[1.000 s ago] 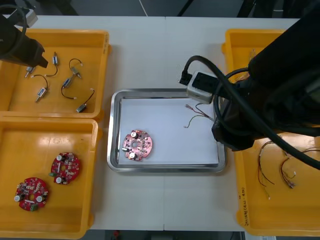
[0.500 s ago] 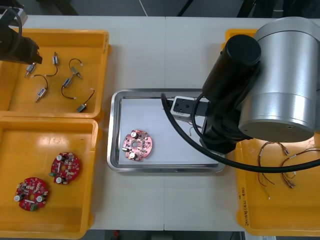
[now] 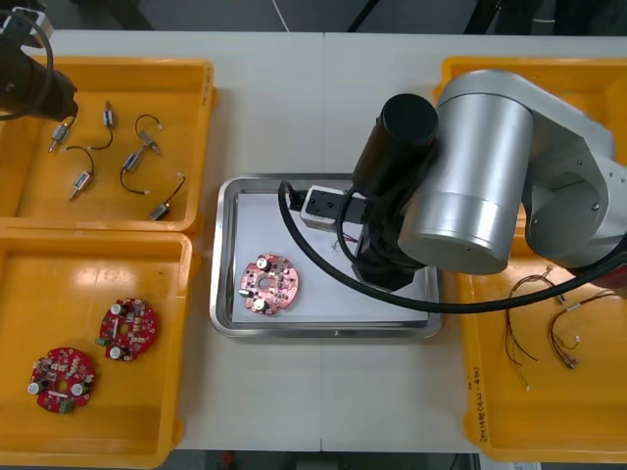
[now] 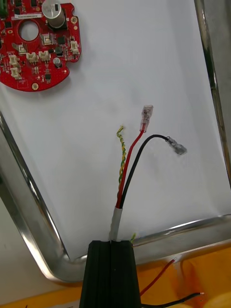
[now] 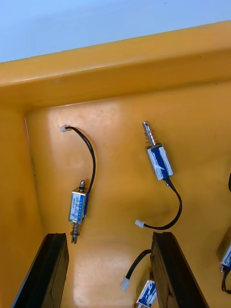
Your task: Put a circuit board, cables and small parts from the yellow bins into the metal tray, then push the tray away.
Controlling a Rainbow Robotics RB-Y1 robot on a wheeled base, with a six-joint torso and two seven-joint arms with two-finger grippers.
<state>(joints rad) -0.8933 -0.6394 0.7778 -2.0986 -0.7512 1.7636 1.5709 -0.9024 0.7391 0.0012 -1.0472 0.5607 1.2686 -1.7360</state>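
My right gripper (image 4: 111, 243) is shut on a cable bundle (image 4: 129, 168) of red, black and twisted yellow strands, whose free ends hang over the white inside of the metal tray (image 4: 29, 192). A round red circuit board (image 4: 36, 45) lies in that tray beyond the cable; in the front view this board (image 3: 269, 284) sits left of the right arm (image 3: 460, 186), which covers the tray's right half. My left gripper (image 5: 110, 274) is open above the far left yellow bin (image 3: 196, 88), over small metal parts (image 5: 78, 207) with black leads, one part (image 5: 159, 161) just beyond its fingers.
The near left bin (image 3: 147, 441) holds two more red circuit boards (image 3: 127, 328). The near right bin (image 3: 470, 392) holds loose red and yellow cables (image 3: 549, 328). The far right bin (image 3: 456, 78) is mostly behind the right arm. Bare table lies around the tray (image 3: 225, 255).
The right arm has come down over the tray, carrying the cable bundle. The left arm has shifted and come down a little above the far left bin.
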